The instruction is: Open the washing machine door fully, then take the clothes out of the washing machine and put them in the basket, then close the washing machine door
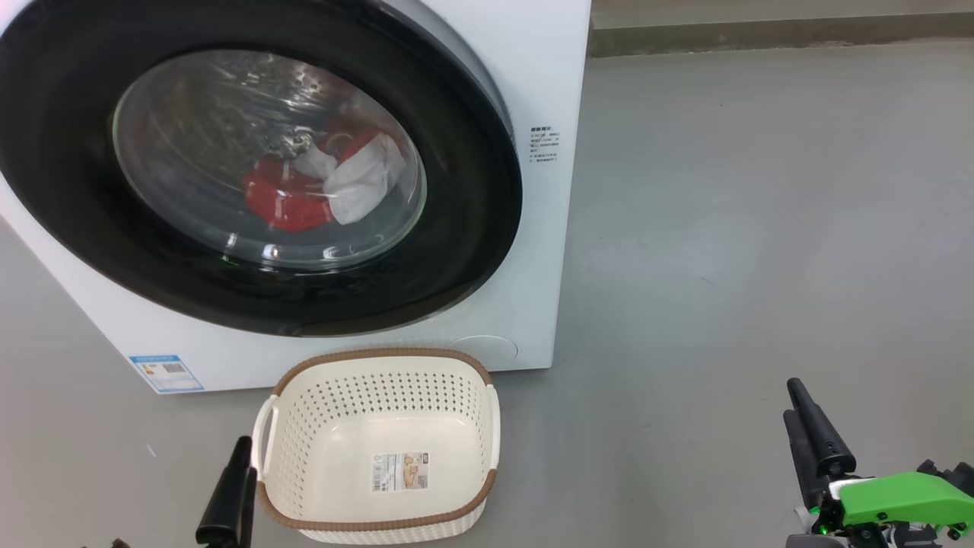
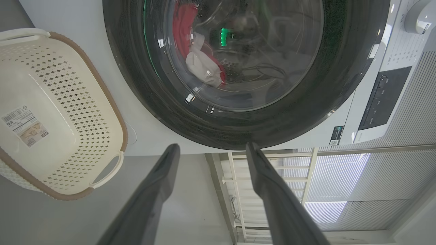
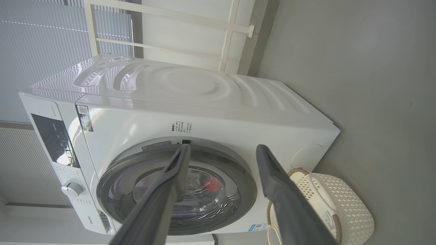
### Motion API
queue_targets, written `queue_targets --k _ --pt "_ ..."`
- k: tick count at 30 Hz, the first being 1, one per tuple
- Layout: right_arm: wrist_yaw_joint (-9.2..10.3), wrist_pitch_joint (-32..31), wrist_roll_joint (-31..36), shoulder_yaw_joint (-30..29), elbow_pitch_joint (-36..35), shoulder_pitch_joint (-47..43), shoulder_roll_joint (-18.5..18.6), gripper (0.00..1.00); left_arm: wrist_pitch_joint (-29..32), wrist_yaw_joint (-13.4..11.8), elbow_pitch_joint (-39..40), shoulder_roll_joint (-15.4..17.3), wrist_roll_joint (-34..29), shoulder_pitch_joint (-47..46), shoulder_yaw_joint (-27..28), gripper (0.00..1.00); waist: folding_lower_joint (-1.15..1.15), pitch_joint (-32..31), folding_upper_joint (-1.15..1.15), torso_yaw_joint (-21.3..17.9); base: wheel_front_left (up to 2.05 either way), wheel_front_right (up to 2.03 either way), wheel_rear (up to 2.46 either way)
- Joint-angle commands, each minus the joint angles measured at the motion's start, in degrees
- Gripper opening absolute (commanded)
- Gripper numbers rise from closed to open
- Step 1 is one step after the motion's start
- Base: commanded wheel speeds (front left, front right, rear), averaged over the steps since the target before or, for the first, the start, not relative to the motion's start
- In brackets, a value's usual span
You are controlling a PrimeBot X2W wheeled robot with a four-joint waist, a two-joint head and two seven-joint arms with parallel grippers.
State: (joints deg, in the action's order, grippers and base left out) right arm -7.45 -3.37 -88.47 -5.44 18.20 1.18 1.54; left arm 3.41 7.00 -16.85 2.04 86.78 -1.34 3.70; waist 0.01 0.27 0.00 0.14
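Plainly, the washing machine door (image 1: 198, 167) sits shut against the front of the washing machine (image 1: 548, 251), its wide black rim ringing the bulging glass window. Through that glass the clothes (image 1: 293, 198) lie low in the drum, a red bundle with a white part (image 1: 358, 179) folded over its right side. At the foot of the white front, toward the left, is a small blue label (image 1: 166, 372). The basket (image 1: 380, 355) stands on the grey floor (image 1: 723, 228) just in front of the machine, below the door and a little to its right, upright with its brown rim uppermost; a paper label (image 1: 400, 471) shows on its bare bottom. The left tool (image 2: 211, 146) is spread, nothing between its two dark fingers, and in its wrist view it points toward the lower edge of the door rim. In the head view one of its fingers rises at the lower left just beside the basket's left handle; whether they touch I cannot tell. The right tool (image 3: 221, 148) is also spread and holds nothing. It is low on the right of the head view, well apart from basket and machine, with a green part (image 1: 905, 498) behind its fingers. From its wrist view the machine's dark control panel (image 3: 54, 139) and white knob (image 3: 71, 188) show beside the door.
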Motion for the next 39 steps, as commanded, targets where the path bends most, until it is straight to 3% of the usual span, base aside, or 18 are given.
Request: queue_targets --k 1,27,39 --pt "-0.01 0.6 1.0 0.4 -1.8 1.1 0.9 1.00 -0.4 0.1 2.0 0.9 -0.9 -0.9 0.3 1.00 -0.01 0.0 0.00 0.0 0.00 0.00 0.00" --pt "-0.02 5.0 23.2 3.2 -2.7 0.7 2.5 1.00 -4.9 0.1 5.1 1.0 -26.7 0.2 -0.1 1.00 -0.01 0.2 0.00 0.1 0.00 0.00 0.00" --pt "-0.02 7.0 32.1 4.8 -3.1 0.2 3.1 1.00 -6.9 -1.5 6.0 1.7 -37.9 0.8 -1.5 1.00 -0.01 0.2 0.00 0.1 0.00 0.00 0.00"
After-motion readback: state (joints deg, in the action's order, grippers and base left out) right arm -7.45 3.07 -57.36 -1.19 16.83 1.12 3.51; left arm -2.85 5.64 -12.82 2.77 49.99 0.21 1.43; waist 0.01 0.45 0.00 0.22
